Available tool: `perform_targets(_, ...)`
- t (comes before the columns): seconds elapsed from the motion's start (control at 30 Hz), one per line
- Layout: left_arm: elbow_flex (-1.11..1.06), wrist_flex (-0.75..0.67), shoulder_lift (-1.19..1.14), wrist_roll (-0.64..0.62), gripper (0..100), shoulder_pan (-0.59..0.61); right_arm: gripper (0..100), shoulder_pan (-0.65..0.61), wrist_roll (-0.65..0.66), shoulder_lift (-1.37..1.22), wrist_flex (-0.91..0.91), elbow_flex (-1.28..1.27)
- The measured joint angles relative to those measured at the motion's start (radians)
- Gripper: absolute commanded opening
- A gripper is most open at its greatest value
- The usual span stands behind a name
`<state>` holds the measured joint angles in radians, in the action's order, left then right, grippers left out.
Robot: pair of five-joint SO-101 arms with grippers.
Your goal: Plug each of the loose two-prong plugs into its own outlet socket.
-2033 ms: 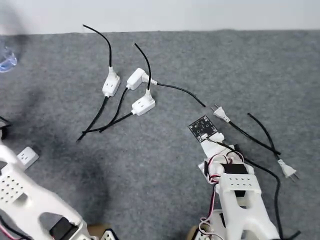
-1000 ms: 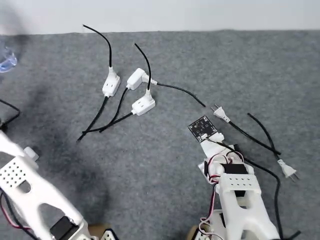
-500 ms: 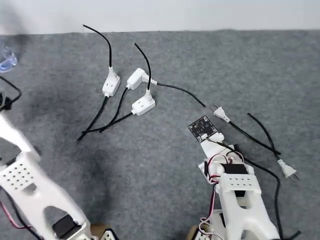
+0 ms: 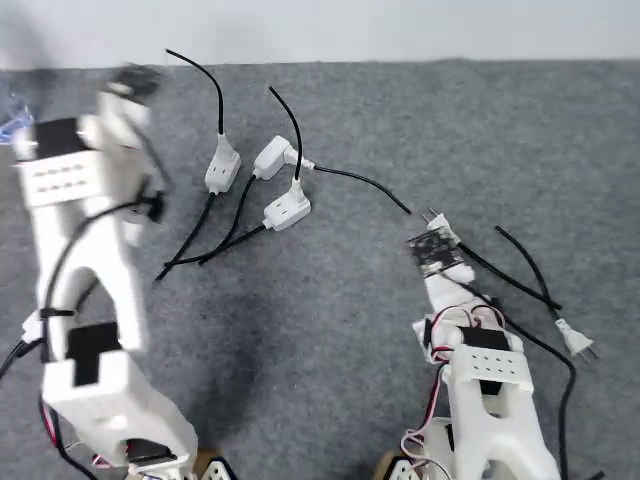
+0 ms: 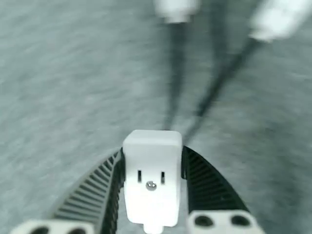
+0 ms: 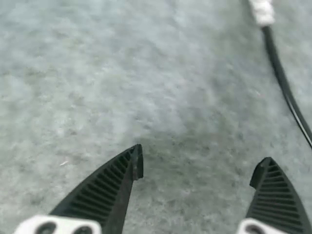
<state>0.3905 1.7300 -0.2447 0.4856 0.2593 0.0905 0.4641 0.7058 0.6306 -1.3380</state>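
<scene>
Fingers (image 5: 105,185) of left gripper (image 5: 152,152) clamping outlet socket (image 5: 151,178), right gripper (image 6: 202,163) spread

Grey felt-like mat (image 4: 330,340) covers the whole table, matte and fuzzy, same texture close up in both wrist views. Plain white wall strip (image 4: 400,30) runs along the mat's far edge. Clear bluish-tinted object (image 4: 10,108) at the far-left edge, cut off by the frame and blurred, possibly glass or plastic. Small tan patch (image 4: 200,462) at the mat's near edge. Soft dark shadow (image 4: 235,350) lies on the mat, left of centre.
</scene>
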Motion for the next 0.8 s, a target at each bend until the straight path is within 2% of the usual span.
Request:
perform_targets(0.33, -0.387, -0.029, 0.222, -0.005, 1, -0.400, 35.0, 0.083, -0.020, 0.000, -0.020, 0.011)
perform_targets(0.43, -0.574, -0.133, 0.281, -0.005, 1, -0.545, 35.0, 0.132, -0.075, 0.000, -0.021, 0.031)
perform_targets(0.57, -0.885, -0.362, 0.347, -0.005, 1, -0.697, 35.0, 0.146, -0.092, 0.000, -0.021, 0.037)
perform_targets(0.7, -1.119, -0.591, 0.374, -0.005, 1, -0.723, 35.0, 0.133, -0.091, 0.000, -0.021, 0.037)
perform_targets(0.8, -1.194, -0.644, 0.379, -0.005, 1, -0.729, 35.0, 0.135, -0.091, 0.000, -0.021, 0.037)
